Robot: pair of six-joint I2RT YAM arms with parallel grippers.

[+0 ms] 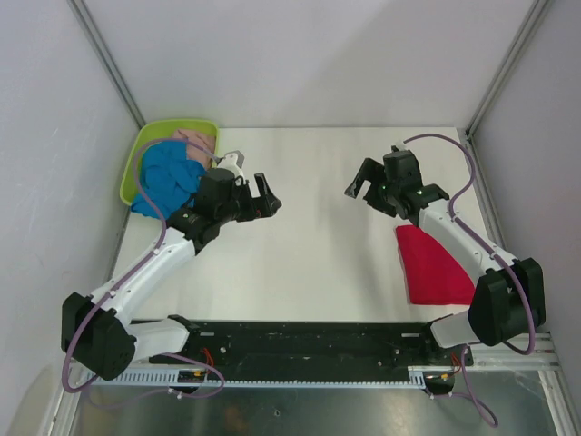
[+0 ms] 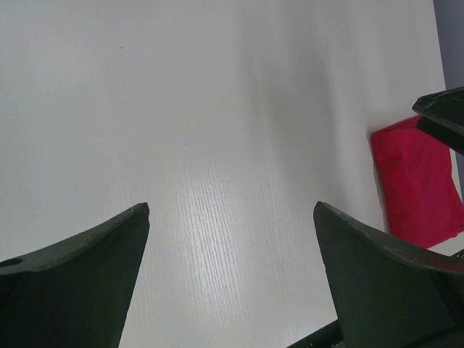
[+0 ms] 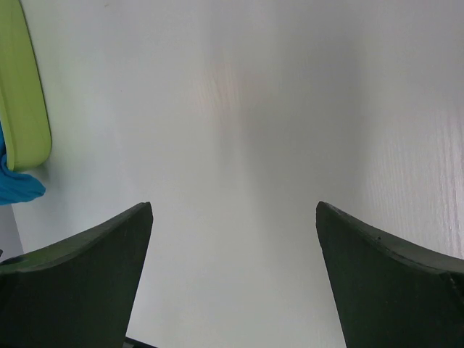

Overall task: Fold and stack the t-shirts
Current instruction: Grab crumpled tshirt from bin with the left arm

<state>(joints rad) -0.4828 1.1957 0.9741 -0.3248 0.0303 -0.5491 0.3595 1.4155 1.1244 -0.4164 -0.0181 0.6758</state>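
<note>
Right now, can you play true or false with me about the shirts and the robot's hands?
1. The red t-shirt lies on the table next to the right arm. True.
2. The blue t-shirt is spread flat in the middle of the table. False: it is bunched up in the green tray at the far left corner.
3. The left gripper is holding a shirt. False: it is open and empty.
4. The right gripper is open. True.
5. The pink t-shirt sits on the red one. False: it is in the tray with the blue one.
</note>
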